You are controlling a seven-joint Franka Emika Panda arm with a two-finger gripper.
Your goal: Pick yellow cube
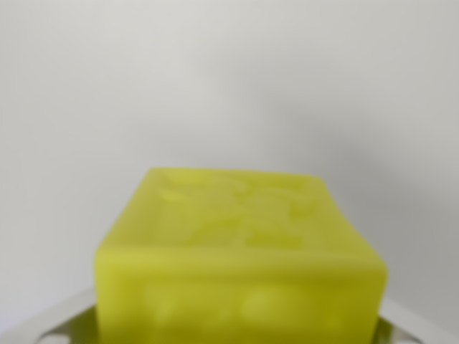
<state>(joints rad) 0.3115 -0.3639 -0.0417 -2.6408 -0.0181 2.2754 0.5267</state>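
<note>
Filling the lower middle of the wrist view, closest to the lens and soft with blur, sits the yellow cube [240,265], and we read it as lying right at the claw [237,334], whose pale grey parts peek out at the bottom corners on the wrist view's left and right. Behind the cube we see only a plain, whitish background [229,79] with a faint shadow toward the wrist view's right; we cannot tell whether that is the surface or a wall, nor whether the cube rests on anything or hangs clear. We judge the step in hand to be the grasp itself or the moment just after it, since the cube sits so near and so centred between the grey parts. Whether the claw is closed on the cube or merely spread around it we cannot tell, because the fingertips are hidden behind the cube. The next move, in our view, calls for a confirmed firm grip and then a straight lift without tilting. As for the cube, it is bright lemon-yellow, slightly translucent and waxy looking, with rounded edges and shallow raised or pressed markings on its top and front faces, too blurred to read.
</note>
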